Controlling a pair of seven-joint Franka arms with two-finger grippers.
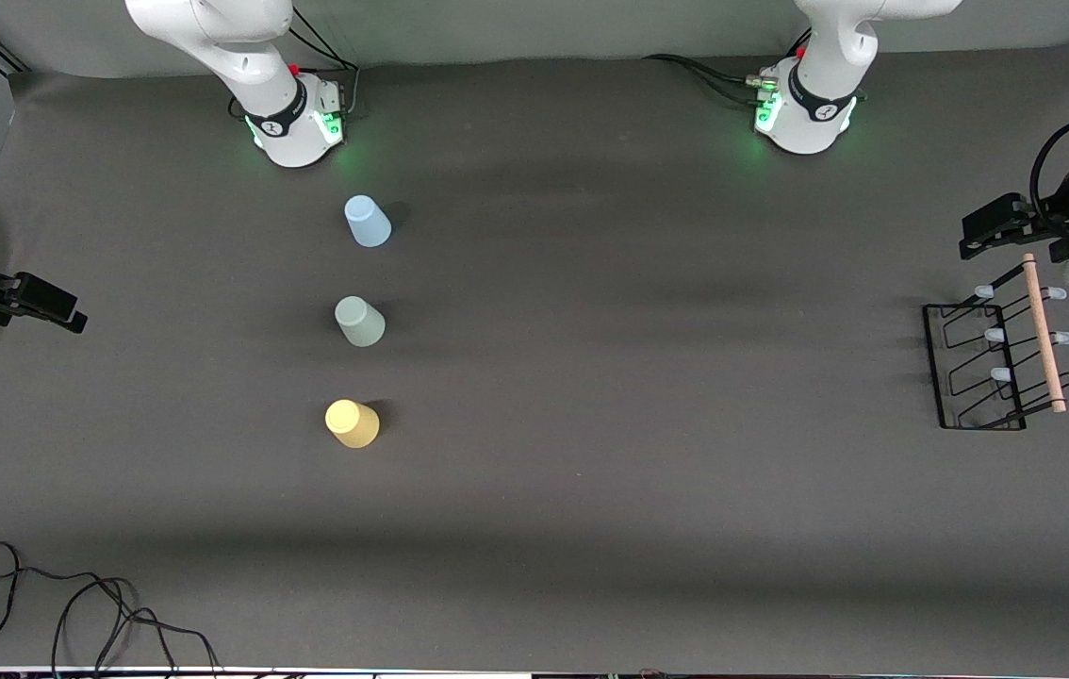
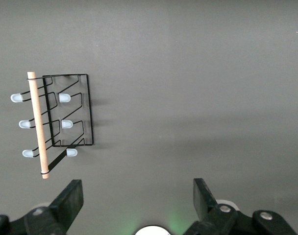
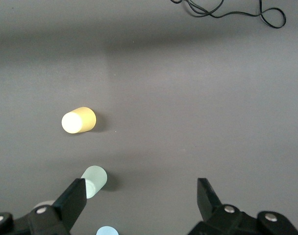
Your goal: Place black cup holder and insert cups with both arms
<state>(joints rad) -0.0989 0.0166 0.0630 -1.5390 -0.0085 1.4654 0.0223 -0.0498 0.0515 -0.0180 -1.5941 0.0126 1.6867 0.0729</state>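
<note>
Both grippers wide apart, empty: left gripper [image 2: 136,203] just beside rack [image 1: 978,363], right gripper [image 3: 139,205] well apart from it, w/ cups [image 1: 360,321].

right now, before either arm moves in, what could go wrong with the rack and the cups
The black cup holder stands upright near the table's edge at the left arm's end, so a grab at its wood rod handle could push it off. The pale blue cup, grey-green cup and yellow cup stand upside down in a row; the tapered sides may slip from open fingers, and a reach for one could topple another. The left gripper and right gripper hang open, holding nothing.
</note>
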